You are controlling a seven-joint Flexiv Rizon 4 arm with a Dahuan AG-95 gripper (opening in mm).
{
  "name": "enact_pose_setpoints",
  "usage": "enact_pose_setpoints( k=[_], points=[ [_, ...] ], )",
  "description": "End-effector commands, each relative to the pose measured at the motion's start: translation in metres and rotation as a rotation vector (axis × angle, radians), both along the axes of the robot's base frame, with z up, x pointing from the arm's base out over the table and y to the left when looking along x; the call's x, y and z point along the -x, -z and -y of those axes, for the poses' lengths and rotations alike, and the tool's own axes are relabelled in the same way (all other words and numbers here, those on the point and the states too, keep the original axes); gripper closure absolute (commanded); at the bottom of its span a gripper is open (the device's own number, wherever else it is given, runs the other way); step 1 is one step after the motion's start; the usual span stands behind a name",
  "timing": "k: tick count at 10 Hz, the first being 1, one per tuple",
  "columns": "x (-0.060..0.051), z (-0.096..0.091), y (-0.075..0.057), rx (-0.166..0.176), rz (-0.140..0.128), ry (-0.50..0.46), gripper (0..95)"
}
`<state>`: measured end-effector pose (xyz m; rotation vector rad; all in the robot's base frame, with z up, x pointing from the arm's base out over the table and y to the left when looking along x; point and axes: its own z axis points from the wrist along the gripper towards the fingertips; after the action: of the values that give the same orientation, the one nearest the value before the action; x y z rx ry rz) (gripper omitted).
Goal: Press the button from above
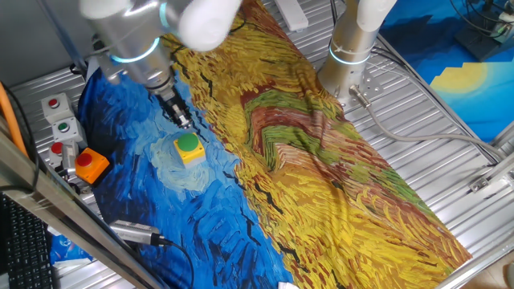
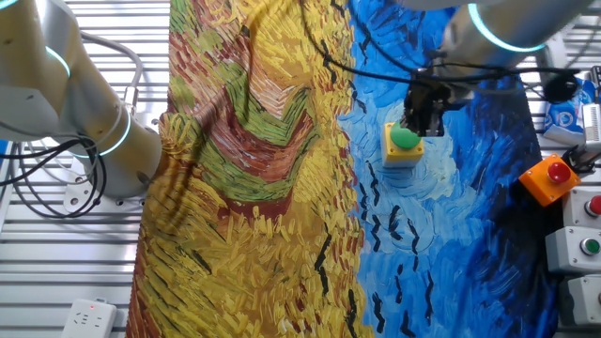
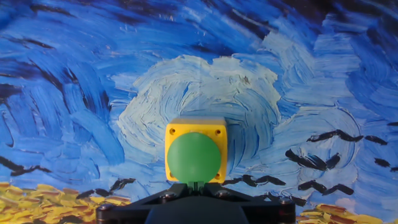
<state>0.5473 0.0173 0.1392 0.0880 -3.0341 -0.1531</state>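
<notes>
Green cap of the button (image 3: 195,157) sat just under my pincer (image 1: 183,121), which was closed, so I judged a straight, centred descent best.

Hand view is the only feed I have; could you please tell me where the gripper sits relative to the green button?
Observer: In one fixed view, the gripper hangs just above the green button, over the edge nearer the arm, and apparently is not touching it.
Operator: Thank you. Is anything else nearby that I might hit?
Observer: A red button on an orange box stands at the edge of the cloth, well apart from the green one.
Operator: And beyond that?
Observer: Grey boxes with small buttons sit off the cloth, beside the orange box.
</notes>
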Motion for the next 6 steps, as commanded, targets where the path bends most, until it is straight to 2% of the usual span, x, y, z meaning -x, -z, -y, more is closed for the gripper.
enact_pose_setpoints(
  k=[1,6],
  points=[
    [-0.0032,-0.0003,0.0012,-0.001,-0.043,0.004,95.0],
    [-0.0031,-0.0003,0.0019,-0.002,-0.055,0.011,95.0]
  ],
)
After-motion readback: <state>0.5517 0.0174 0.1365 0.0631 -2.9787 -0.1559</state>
